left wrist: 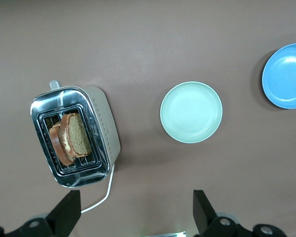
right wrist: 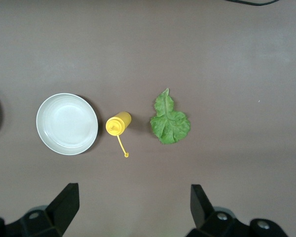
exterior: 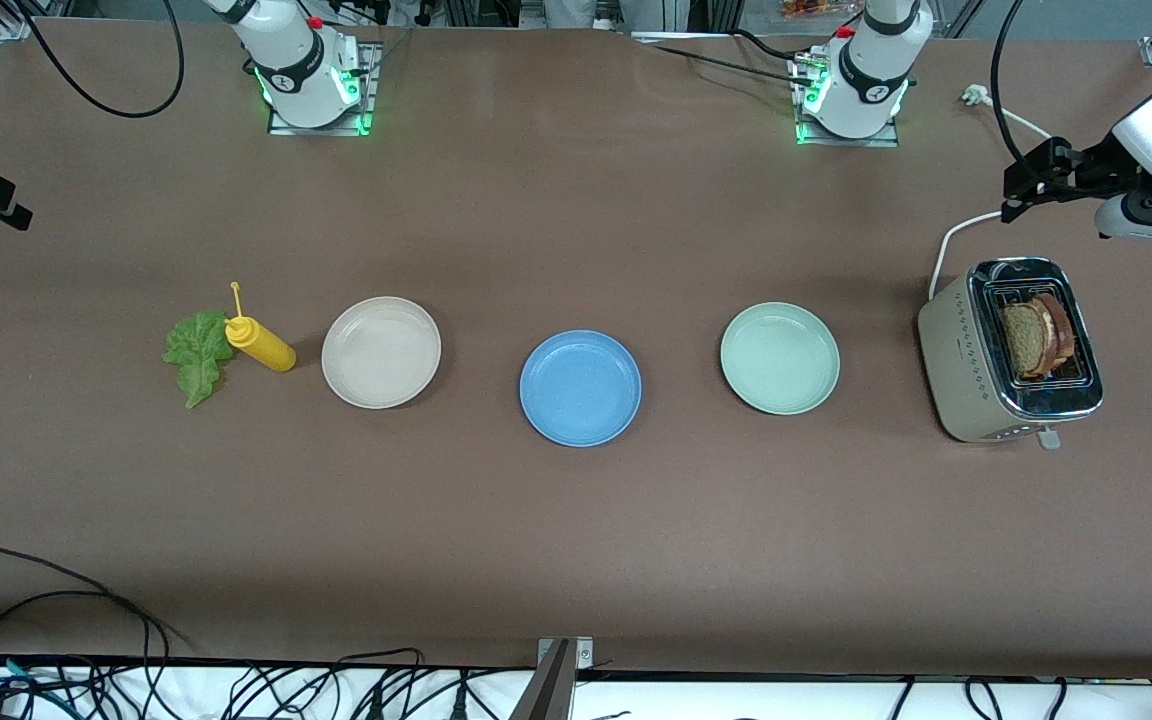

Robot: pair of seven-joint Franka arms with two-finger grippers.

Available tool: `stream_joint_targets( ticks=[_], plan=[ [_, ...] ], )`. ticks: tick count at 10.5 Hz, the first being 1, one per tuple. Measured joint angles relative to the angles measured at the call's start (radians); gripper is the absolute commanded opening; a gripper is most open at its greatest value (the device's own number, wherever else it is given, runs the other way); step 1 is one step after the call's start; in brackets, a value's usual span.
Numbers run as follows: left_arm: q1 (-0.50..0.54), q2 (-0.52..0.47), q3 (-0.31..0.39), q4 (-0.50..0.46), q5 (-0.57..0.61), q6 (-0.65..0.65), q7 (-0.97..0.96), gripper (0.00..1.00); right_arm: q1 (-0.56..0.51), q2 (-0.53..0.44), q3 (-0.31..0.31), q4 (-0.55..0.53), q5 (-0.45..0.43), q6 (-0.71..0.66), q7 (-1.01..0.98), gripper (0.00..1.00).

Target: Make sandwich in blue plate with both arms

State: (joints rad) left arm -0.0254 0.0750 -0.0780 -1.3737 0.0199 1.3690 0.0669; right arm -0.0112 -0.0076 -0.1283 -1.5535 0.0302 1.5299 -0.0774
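Looking down from the front view, three plates are sitting in a row: a cream plate [exterior: 381, 352], the blue plate [exterior: 580, 388] in the middle, and a pale green plate [exterior: 779, 358]. A lettuce leaf [exterior: 196, 352] and a yellow squeeze bottle [exterior: 259, 343] are lying beside the cream plate, toward the right arm's end of the table. A toaster [exterior: 1006, 350] is standing at the left arm's end with two bread slices [exterior: 1036, 335] poking up from its slots. Only this view is showing everything at once, and the right gripper is showing at the far left edge here.

The left wrist view is showing the left gripper [left wrist: 136, 212] hanging over the table near the toaster [left wrist: 79, 143], fingers [left wrist: 66, 210] spread wide and holding nothing. The bread slices [left wrist: 71, 137] are sitting well apart from the jaws.

The right wrist view is showing the right gripper [right wrist: 133, 207] over the table, jaws wide and holding nothing. The lettuce leaf [right wrist: 169, 120] and bottle [right wrist: 118, 123] are lying well below the jaws, untouched.
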Motion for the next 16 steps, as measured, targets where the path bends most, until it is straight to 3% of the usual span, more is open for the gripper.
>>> stream_joint_targets(
  ticks=[10, 16],
  plan=[
    [0.007, 0.000, 0.006, 0.000, 0.001, 0.000, 0.000, 1.00, 0.000, 0.000, -0.001, 0.000, 0.000, 0.000, 0.000, 1.00],
    [0.041, -0.016, 0.011, -0.047, 0.050, 0.081, 0.000, 1.00, 0.000, 0.000, -0.001, 0.000, 0.000, 0.000, 0.000, 1.00]
  ],
)
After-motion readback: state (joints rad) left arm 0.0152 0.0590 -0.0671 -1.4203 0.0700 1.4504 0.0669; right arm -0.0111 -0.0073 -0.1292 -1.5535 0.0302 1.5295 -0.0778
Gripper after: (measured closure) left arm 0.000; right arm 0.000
